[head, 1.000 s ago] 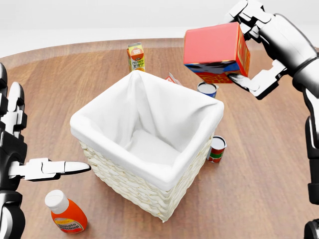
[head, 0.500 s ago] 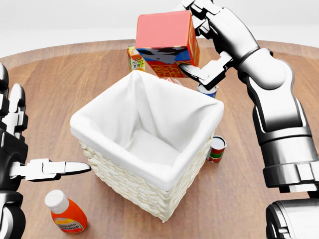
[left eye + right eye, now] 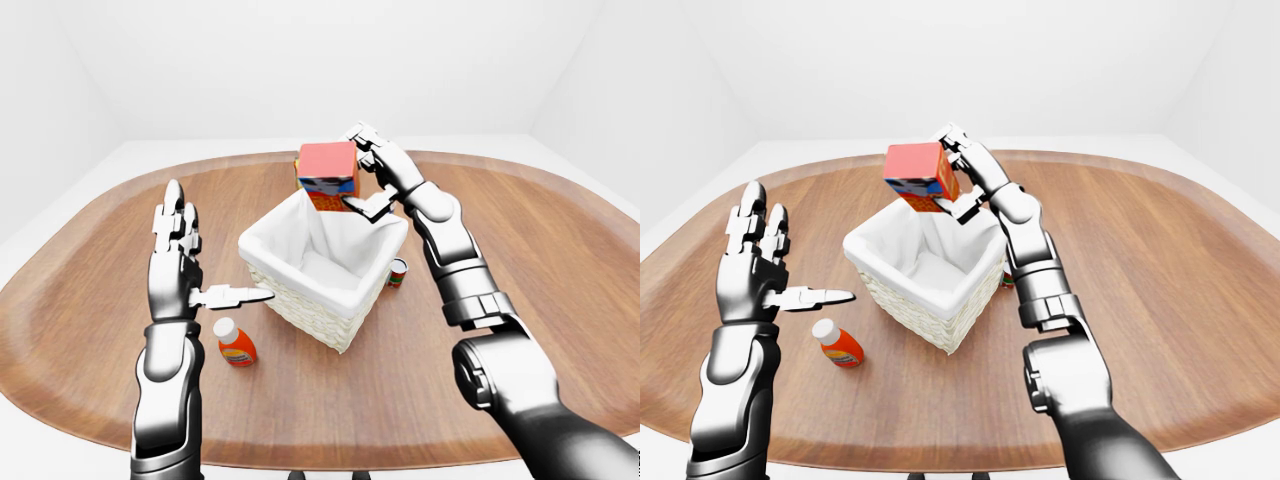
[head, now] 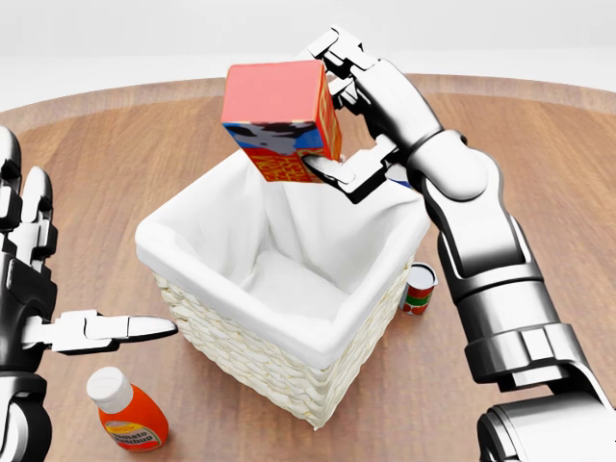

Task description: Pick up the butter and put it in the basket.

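The butter (image 4: 279, 115) is a red box with a blue printed side. It hangs tilted in the air over the upper rim of the basket (image 4: 154, 239), a wicker square with a white cloth liner. My right gripper (image 4: 337, 114) is shut on the butter, fingers over its top and thumb under its lower edge. The basket's inside shows only white cloth. My left gripper (image 4: 77, 279) stands open at the left of the head view, its thumb pointing toward the basket's left wall without touching it.
A tomato sauce bottle (image 4: 128, 411) stands on the wooden table (image 4: 549, 192) below the left hand. A small red and green can (image 4: 419, 289) stands against the basket's right side. My right arm reaches in from the lower right.
My right hand has carried the butter leftward and slightly down, from the upper right to above the basket's upper rim. The left hand has barely moved.
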{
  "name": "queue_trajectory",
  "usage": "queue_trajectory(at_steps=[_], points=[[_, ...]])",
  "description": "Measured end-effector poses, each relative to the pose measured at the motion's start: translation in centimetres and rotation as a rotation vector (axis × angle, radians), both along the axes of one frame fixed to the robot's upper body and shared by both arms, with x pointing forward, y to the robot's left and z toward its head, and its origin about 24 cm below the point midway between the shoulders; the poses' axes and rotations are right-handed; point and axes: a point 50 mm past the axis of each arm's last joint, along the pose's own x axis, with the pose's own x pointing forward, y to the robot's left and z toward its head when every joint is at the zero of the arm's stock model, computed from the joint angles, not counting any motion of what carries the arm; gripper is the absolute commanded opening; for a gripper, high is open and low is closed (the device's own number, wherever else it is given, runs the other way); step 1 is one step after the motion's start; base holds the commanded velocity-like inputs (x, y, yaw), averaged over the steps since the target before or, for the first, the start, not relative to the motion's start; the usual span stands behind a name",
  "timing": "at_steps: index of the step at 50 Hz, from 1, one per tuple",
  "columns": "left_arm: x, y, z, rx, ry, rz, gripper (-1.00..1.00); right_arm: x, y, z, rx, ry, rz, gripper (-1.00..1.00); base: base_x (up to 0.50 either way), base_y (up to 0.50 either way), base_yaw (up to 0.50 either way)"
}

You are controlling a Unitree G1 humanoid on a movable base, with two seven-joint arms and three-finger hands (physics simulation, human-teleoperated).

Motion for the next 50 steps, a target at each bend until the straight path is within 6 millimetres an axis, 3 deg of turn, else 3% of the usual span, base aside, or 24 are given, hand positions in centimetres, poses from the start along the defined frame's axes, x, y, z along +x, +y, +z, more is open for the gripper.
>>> queue_trajectory(at_steps=[50], points=[[0.0, 0.1, -0.2, -0.003, 0.008, 0.002, 1.0, 0.5, 1.3, -6.6, -0.035, 0.242, -0.033, -1.0, 0.0, 0.0, 0.0]])
